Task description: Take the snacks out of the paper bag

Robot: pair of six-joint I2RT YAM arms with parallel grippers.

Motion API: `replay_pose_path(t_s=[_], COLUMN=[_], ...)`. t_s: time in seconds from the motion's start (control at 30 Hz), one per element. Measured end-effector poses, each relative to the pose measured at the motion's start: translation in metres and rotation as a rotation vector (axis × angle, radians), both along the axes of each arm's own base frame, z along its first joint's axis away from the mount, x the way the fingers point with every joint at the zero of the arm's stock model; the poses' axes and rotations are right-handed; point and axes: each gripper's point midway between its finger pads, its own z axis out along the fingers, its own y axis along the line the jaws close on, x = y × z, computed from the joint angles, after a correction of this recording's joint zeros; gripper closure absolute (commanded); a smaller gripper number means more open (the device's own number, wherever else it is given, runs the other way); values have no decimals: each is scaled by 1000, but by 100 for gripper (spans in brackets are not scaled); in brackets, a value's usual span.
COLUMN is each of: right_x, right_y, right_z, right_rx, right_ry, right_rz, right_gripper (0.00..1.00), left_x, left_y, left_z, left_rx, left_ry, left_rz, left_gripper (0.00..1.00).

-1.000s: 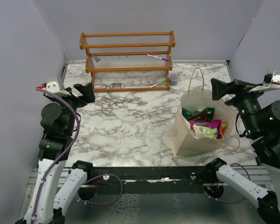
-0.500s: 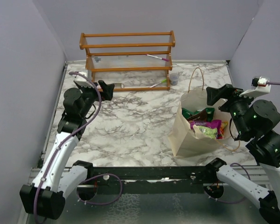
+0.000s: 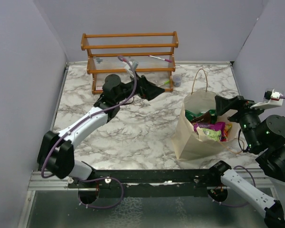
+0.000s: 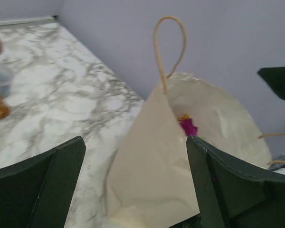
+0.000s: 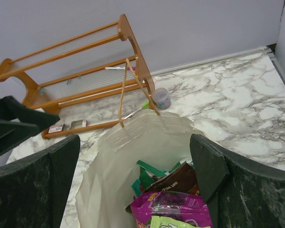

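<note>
The bag (image 3: pixel 190 142) stands upright on the near right part of the marble bench (image 3: pixel 133 128), with its mouth open to the top. One cord handle (image 3: pixel 199 78) stands up from the far rim. The other (image 3: pixel 237 145) droops over the near right side toward the bench.

All the snacks (image 3: pixel 210 127) in view lie inside the bag, piled in its near and middle part. A purple packet (image 5: pixel 173 204) is on top, with a light green one (image 5: pixel 178 222) against its near edge. A brown one (image 5: pixel 178 178) is tucked behind them, and a green one (image 5: pixel 145 175) is wedged further in beside the brown.

The right tool (image 3: pixel 221 103) hangs just above the bag's right rim and points left, about level, over the mouth. Its fingers (image 5: pixel 38 180) are spread wide with nothing between them. In its wrist view the open bag and the packets fill the gap below.

Farther back, the left arm stretches out well above the middle of the bench. The left tool (image 3: pixel 157 91) is in the air in front of the rack (image 3: pixel 130 47), apart from the bag and aimed at it. Its fingers (image 4: pixel 38 190) are also wide apart and hold nothing. The bag's cream side shows between them, with a scrap of purple showing at the rim.

The wooden rack stands at the far edge against the back wall, with a few small items on its shelves. A small jar (image 5: pixel 160 98) sits on the bench just beside its right foot.
</note>
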Motion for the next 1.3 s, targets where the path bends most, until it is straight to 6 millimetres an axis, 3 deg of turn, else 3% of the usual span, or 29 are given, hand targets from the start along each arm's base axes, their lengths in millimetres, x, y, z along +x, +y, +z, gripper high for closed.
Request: replay_pose_path(t_s=[0.1, 0.27, 0.5, 0.6, 0.8, 1.3], right_x=[-2, -8, -20, -24, -30, -29], right_y=[-1, -5, -15, -20, -28, -30], right_z=[0, 1, 10, 12, 14, 9], right_rx=[-10, -12, -13, -19, -32, -57], right_ry=[-5, -24, -74, -89, -112, -106], right_rz=[3, 3, -3, -16, -32, -44], right_gripper=[1, 1, 1, 1, 1, 1], left_x=[1, 16, 36, 41, 31, 18], left_y=[-47, -107, -163, -181, -208, -212], left_z=[17, 38, 27, 21, 10, 15], left_rx=[-47, -99, -133, -157, -188, -215], left_ry=[20, 38, 123, 162, 224, 241], left_rz=[-116, -221, -309, -345, -417, -471], left_gripper=[9, 11, 20, 31, 56, 82])
